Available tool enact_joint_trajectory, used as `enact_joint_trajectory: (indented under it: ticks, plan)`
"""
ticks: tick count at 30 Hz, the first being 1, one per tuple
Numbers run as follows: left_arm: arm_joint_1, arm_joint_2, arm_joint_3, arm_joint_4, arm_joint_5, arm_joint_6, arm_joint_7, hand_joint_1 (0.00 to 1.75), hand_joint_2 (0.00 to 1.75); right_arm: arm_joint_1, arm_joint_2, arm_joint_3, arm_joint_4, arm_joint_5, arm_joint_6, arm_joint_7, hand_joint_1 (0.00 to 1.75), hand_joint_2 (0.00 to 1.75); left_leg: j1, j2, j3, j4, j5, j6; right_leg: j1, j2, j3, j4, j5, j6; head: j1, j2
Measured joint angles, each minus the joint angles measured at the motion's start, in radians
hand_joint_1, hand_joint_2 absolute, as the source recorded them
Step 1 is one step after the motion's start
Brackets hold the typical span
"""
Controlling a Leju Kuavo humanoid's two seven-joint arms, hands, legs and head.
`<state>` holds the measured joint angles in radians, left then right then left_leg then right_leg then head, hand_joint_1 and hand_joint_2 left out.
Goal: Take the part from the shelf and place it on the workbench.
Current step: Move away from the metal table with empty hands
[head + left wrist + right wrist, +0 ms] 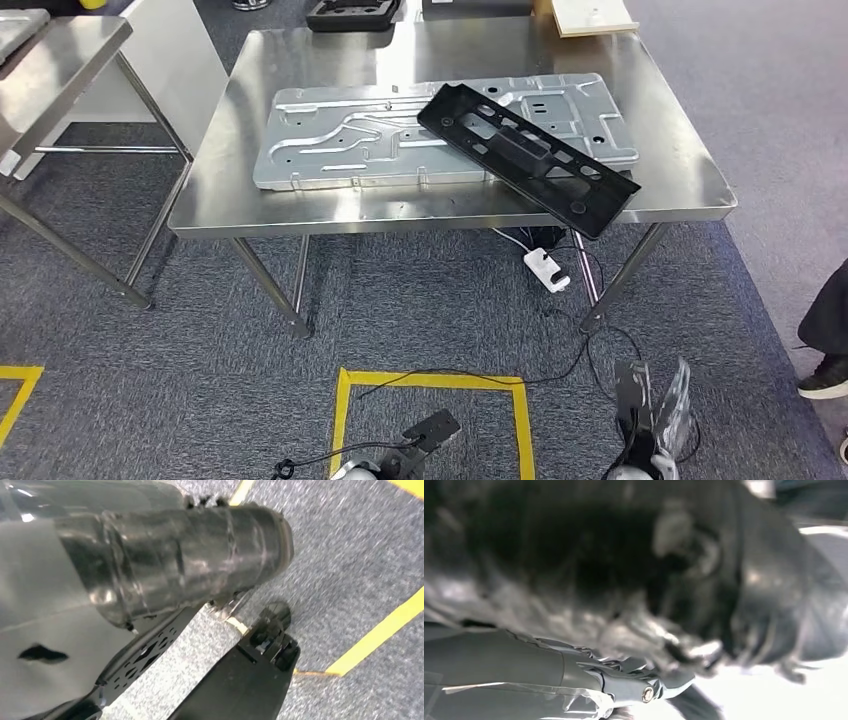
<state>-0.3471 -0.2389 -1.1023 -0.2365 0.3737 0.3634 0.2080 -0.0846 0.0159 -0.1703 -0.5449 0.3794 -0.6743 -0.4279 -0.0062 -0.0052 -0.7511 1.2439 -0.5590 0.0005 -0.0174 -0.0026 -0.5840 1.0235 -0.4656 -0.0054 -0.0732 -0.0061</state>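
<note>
Black part (525,155) lay on the steel surface (680,190), diagonal, one end resting on top of the silver stamped panel (350,135), the other end sticking out past the front-right edge. It looked propped rather than flat.

Left hand (425,438) and right hand (640,400) were low at the bottom of the head view, over the carpet near the yellow tape square (430,379), well apart from the part. Neither touched it. Whether the fingers were open or closed could not be told: the right wrist view was blurred and the head view was too small.

Judgement: placement looked essentially done and the open question was how secure it was.
- The overhang is the weak point. A bump on the protruding end could tip the part off the edge.
- A good finish would push it inward from the overhanging end until it sat fully within the surface.
- Push along the part's length rather than sideways, so the panel under it doesn't get dragged.
- Any reach should come from above the edge, because a power strip (546,269) and cables lay on the floor beneath that corner.
</note>
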Motion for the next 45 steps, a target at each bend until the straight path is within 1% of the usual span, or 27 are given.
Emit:
enact_joint_trajectory:
  ticks: [1, 3, 4, 6, 8, 10, 11, 13, 15, 16, 18, 19, 20, 21, 23, 26, 27, 30, 31, 33, 35, 37, 38, 39, 41, 43, 45]
  plan:
    - [0.000, 0.000, 0.000, 0.000, 0.001, -0.002, 0.001, 0.00, 0.00, 0.000, 0.003, -0.002, 0.040, 0.025, 0.008, 0.042, 0.00, 0.00, -0.001, 0.000, 0.006, 0.040, -0.013, 0.003, 0.003, -0.001, -0.015, 0.003, 0.009, -0.001, 0.000, 0.000]
    - [0.000, 0.000, 0.001, 0.000, 0.003, -0.006, 0.004, 0.00, 0.00, 0.002, 0.008, -0.002, 0.112, 0.071, 0.029, 0.122, 0.00, 0.00, -0.008, -0.001, 0.063, 0.026, 0.019, 0.017, 0.008, -0.002, -0.043, 0.010, 0.026, -0.002, 0.000, 0.000]
    - [-0.002, 0.000, 0.001, 0.000, 0.002, -0.009, 0.006, 0.00, 0.00, 0.003, 0.011, -0.002, 0.141, 0.091, 0.043, 0.157, 0.00, 0.00, -0.015, -0.001, 0.115, -0.026, 0.042, 0.028, 0.009, -0.002, -0.054, 0.013, 0.033, -0.002, 0.000, 0.000]
    - [-0.006, -0.002, 0.001, 0.000, -0.001, -0.016, 0.009, 0.00, 0.00, 0.004, 0.020, -0.001, 0.185, 0.124, 0.079, 0.220, 0.00, 0.00, -0.028, -0.001, 0.220, -0.168, 0.043, 0.053, 0.008, -0.001, -0.067, 0.014, 0.049, 0.002, 0.001, 0.000]
    - [-0.011, -0.004, 0.001, 0.000, -0.006, -0.020, 0.011, 0.00, 0.00, 0.005, 0.029, 0.000, 0.214, 0.145, 0.116, 0.264, 0.00, 0.00, -0.035, 0.000, 0.268, -0.254, 0.024, 0.064, 0.000, -0.002, -0.072, 0.006, 0.067, 0.011, 0.001, 0.000]
    - [-0.012, -0.007, 0.001, 0.000, -0.011, -0.023, 0.014, 0.00, 0.00, 0.007, 0.035, 0.002, 0.240, 0.159, 0.148, 0.298, 0.00, 0.00, -0.036, 0.001, 0.270, -0.288, 0.048, 0.070, -0.005, -0.002, -0.073, -0.011, 0.086, 0.022, 0.000, 0.000]
    - [-0.013, -0.011, 0.001, 0.000, -0.015, -0.026, 0.016, 0.00, 0.00, 0.008, 0.038, 0.004, 0.251, 0.170, 0.162, 0.318, 0.00, 0.00, -0.034, 0.003, 0.269, -0.305, 0.068, 0.074, -0.003, -0.001, -0.077, -0.011, 0.077, 0.026, 0.000, 0.000]
    - [-0.017, -0.020, 0.001, 0.000, -0.022, -0.032, 0.020, 0.00, 0.00, 0.007, 0.044, 0.015, 0.269, 0.199, 0.187, 0.366, 0.00, 0.00, -0.025, 0.007, 0.256, -0.327, 0.105, 0.079, -0.002, 0.001, -0.096, 0.047, 0.001, 0.033, 0.004, 0.000]
    - [-0.021, -0.028, 0.001, 0.000, -0.026, -0.038, 0.027, 0.00, 0.00, 0.003, 0.050, 0.031, 0.281, 0.224, 0.203, 0.412, 0.00, 0.00, -0.024, 0.010, 0.225, -0.316, 0.123, 0.077, -0.006, 0.002, -0.119, 0.167, -0.089, 0.044, 0.007, 0.000]
    - [-0.022, -0.030, 0.001, 0.000, -0.027, -0.040, 0.030, 0.00, 0.00, 0.001, 0.053, 0.039, 0.286, 0.232, 0.207, 0.429, 0.00, 0.00, -0.023, 0.011, 0.206, -0.304, 0.128, 0.074, -0.011, 0.002, -0.122, 0.219, -0.103, 0.051, 0.007, 0.000]
    - [-0.023, -0.032, 0.001, 0.000, -0.028, -0.040, 0.034, 0.00, 0.00, -0.001, 0.057, 0.049, 0.293, 0.237, 0.209, 0.450, 0.00, 0.00, -0.017, 0.013, 0.162, -0.272, 0.137, 0.066, -0.021, 0.001, -0.094, 0.245, -0.065, 0.066, 0.008, 0.000]
    - [-0.024, -0.033, 0.001, 0.000, -0.028, -0.040, 0.034, 0.00, 0.00, -0.003, 0.059, 0.053, 0.296, 0.238, 0.209, 0.454, 0.00, 0.00, -0.013, 0.013, 0.138, -0.251, 0.139, 0.062, -0.028, 0.001, -0.058, 0.212, -0.040, 0.075, 0.008, 0.000]
    - [-0.025, -0.034, 0.001, 0.000, -0.028, -0.040, 0.034, 0.00, 0.00, -0.006, 0.062, 0.057, 0.298, 0.239, 0.209, 0.457, 0.00, 0.00, -0.011, 0.013, 0.114, -0.229, 0.141, 0.055, -0.033, 0.002, -0.017, 0.160, -0.038, 0.086, 0.009, 0.000]
    - [-0.027, -0.035, 0.001, 0.000, -0.028, -0.040, 0.034, 0.00, 0.00, -0.010, 0.065, 0.060, 0.300, 0.239, 0.212, 0.458, 0.00, 0.00, -0.010, 0.013, 0.093, -0.208, 0.142, 0.049, -0.033, 0.005, 0.017, 0.110, -0.048, 0.088, 0.009, 0.000]
    - [-0.027, -0.036, 0.001, 0.000, -0.029, -0.041, 0.035, 0.00, 0.00, -0.016, 0.073, 0.068, 0.304, 0.244, 0.232, 0.457, 0.00, 0.00, -0.011, 0.012, 0.065, -0.181, 0.150, 0.036, -0.026, 0.012, 0.042, 0.053, -0.080, 0.075, 0.007, 0.000]
    - [-0.026, -0.035, 0.001, 0.001, -0.030, -0.049, 0.036, 0.00, 0.00, -0.018, 0.077, 0.083, 0.313, 0.283, 0.291, 0.458, 0.00, 0.00, -0.003, 0.008, 0.043, -0.168, 0.153, 0.019, -0.020, 0.012, 0.014, 0.051, -0.058, 0.035, 0.007, 0.000]
    - [-0.025, -0.034, 0.001, 0.001, -0.030, -0.053, 0.037, 0.00, 0.00, -0.019, 0.077, 0.090, 0.315, 0.296, 0.307, 0.460, 0.00, 0.00, 0.000, 0.008, 0.032, -0.147, 0.121, 0.013, -0.020, 0.010, 0.001, 0.050, -0.046, 0.025, 0.006, 0.000]
    - [-0.025, -0.033, 0.001, 0.002, -0.027, -0.062, 0.039, 0.00, 0.00, -0.023, 0.077, 0.106, 0.317, 0.291, 0.341, 0.469, 0.00, 0.00, 0.002, 0.007, 0.002, 0.002, -0.034, 0.006, -0.016, 0.006, -0.041, 0.049, -0.009, 0.010, -0.002, 0.000]
    - [-0.025, -0.033, 0.001, 0.002, -0.025, -0.064, 0.039, 0.00, 0.00, -0.023, 0.077, 0.108, 0.318, 0.283, 0.351, 0.472, 0.00, 0.00, 0.002, 0.007, 0.003, 0.054, -0.060, 0.008, -0.013, 0.004, -0.056, 0.049, 0.002, 0.009, -0.002, 0.000]
    - [-0.024, -0.031, 0.001, 0.002, -0.023, -0.072, 0.041, 0.00, 0.00, -0.023, 0.075, 0.109, 0.322, 0.281, 0.381, 0.485, 0.00, 0.00, 0.000, 0.006, 0.042, 0.088, -0.042, 0.017, -0.008, 0.000, -0.087, 0.050, 0.026, 0.009, -0.002, 0.000]
    - [-0.025, -0.031, 0.001, 0.002, -0.026, -0.082, 0.047, 0.00, 0.00, -0.022, 0.073, 0.117, 0.325, 0.297, 0.419, 0.504, 0.00, 0.00, -0.006, 0.004, 0.142, 0.001, 0.008, 0.029, -0.006, 0.000, -0.110, 0.050, 0.048, 0.010, -0.002, 0.000]
    - [-0.029, -0.031, 0.001, 0.002, -0.028, -0.091, 0.053, 0.00, 0.00, -0.021, 0.072, 0.129, 0.327, 0.312, 0.444, 0.512, 0.00, 0.00, -0.015, 0.003, 0.260, -0.155, -0.006, 0.043, -0.007, 0.001, -0.121, 0.046, 0.069, 0.016, -0.002, 0.000]
    - [-0.031, -0.031, 0.001, 0.002, -0.026, -0.097, 0.057, 0.00, 0.00, -0.021, 0.072, 0.135, 0.328, 0.318, 0.451, 0.512, 0.00, 0.00, -0.019, 0.002, 0.293, -0.211, -0.020, 0.047, -0.009, 0.001, -0.123, 0.040, 0.082, 0.021, -0.002, 0.000]
    - [-0.033, -0.028, 0.001, 0.002, -0.022, -0.107, 0.061, 0.00, 0.00, -0.020, 0.072, 0.140, 0.329, 0.324, 0.458, 0.511, 0.00, 0.00, -0.022, 0.001, 0.308, -0.248, -0.028, 0.049, -0.010, 0.000, -0.124, 0.031, 0.097, 0.028, -0.002, 0.000]
    - [-0.045, 0.009, 0.001, 0.002, -0.004, -0.172, 0.060, 0.00, 0.00, -0.016, 0.066, 0.153, 0.332, 0.338, 0.479, 0.508, 0.00, 0.00, -0.020, 0.004, 0.298, -0.267, -0.002, 0.052, -0.010, 0.001, -0.126, 0.009, 0.120, 0.038, -0.002, 0.000]
    - [-0.068, 0.080, 0.001, 0.002, 0.013, -0.279, 0.033, 0.00, 0.00, -0.008, 0.055, 0.170, 0.334, 0.345, 0.503, 0.505, 0.00, 0.00, -0.013, 0.010, 0.281, -0.283, 0.035, 0.061, -0.007, 0.001, -0.138, 0.037, 0.065, 0.043, 0.006, 0.000]
    - [-0.090, 0.145, 0.001, 0.005, 0.020, -0.345, 0.009, 0.00, 0.00, -0.003, 0.044, 0.188, 0.337, 0.345, 0.521, 0.503, 0.00, 0.00, -0.010, 0.016, 0.248, -0.282, 0.065, 0.069, -0.007, 0.001, -0.161, 0.147, -0.049, 0.046, 0.013, 0.000]
